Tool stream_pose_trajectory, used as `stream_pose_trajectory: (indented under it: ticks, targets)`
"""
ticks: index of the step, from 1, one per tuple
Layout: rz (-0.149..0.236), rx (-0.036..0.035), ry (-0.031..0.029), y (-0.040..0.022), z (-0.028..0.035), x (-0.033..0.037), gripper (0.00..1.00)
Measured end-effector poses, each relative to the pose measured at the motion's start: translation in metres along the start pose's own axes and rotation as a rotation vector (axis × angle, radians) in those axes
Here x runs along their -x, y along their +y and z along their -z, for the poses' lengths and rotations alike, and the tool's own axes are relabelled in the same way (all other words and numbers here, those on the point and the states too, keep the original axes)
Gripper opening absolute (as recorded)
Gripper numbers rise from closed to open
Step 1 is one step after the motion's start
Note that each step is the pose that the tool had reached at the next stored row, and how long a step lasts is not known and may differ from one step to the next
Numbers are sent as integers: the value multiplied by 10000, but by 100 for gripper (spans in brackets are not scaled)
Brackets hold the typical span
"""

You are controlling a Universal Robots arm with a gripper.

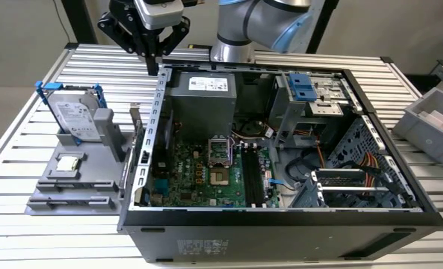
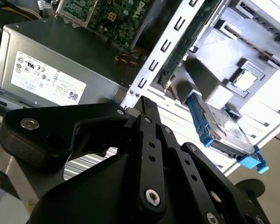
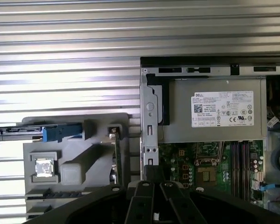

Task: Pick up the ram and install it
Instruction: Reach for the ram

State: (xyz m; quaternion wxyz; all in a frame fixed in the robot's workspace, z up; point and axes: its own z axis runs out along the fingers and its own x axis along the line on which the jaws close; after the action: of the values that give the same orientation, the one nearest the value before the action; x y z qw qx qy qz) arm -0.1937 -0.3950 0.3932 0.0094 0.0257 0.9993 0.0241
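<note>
**Over the far left corner of the case, the gripper [image 1: 154,68] hangs with its fingers together, holding nothing**

On the slatted metal table [image 1: 71,73] stands an open computer case [image 1: 281,224], which takes up the middle and the exterior view's right. The robot arm [image 1: 266,22] rises behind the case's far wall. Inside the case, a grey power supply [image 1: 203,101] sits at the far side. The green motherboard [image 1: 199,179] lies nearer, with its long black slots [image 1: 252,179] running near to far. A grey bin [image 1: 430,120] sits on the table at the exterior view's right, apart from the case.

On the exterior view's left, just beside the case, is a grey holder [image 1: 79,185]. A silver hard drive [image 1: 75,115] in a blue frame leans upright at the holder's far end. The black gripper is up in the air, above the table and the case's far left corner. Both wrist views show its fingers closed against each other with nothing between them.

The ram [image 3: 117,156] stands on edge in a long slot at the holder's near end. In the first wrist view it is at the lower left. In the second wrist view it is at the upper right. It is well apart from the gripper and not in the motherboard. A small square chip [image 1: 69,163] lies flat in a pocket of the holder, nearer than the hard drive.
</note>
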Motion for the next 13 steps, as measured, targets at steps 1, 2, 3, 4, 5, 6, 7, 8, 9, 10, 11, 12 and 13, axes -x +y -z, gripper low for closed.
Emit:
stream_pose_trajectory:
  ticks: [1,2,3,4,5,6,7,8,9,10,11,12,13]
  targets:
    - [4,-1,1,0,1,-11,0]
    - [9,0,1,-1,1,-21,0]
    - [13,0,1,-1,1,-32,0]
    - [16,0,2,-2,1,-43,0]
    - [20,0,2,-2,2,-54,0]
    - [23,0,2,-3,2,-66,0]
    - [27,0,3,-3,2,-77,0]
    - [30,0,3,-4,2,-88,0]
    - [34,0,3,-4,2,-99,0]
    - [37,0,4,-4,3,-109,0]
    - [40,0,5,-4,3,-119,0]
    - [41,0,5,-4,3,-127,0]
    - [43,0,6,-3,3,-137,0]
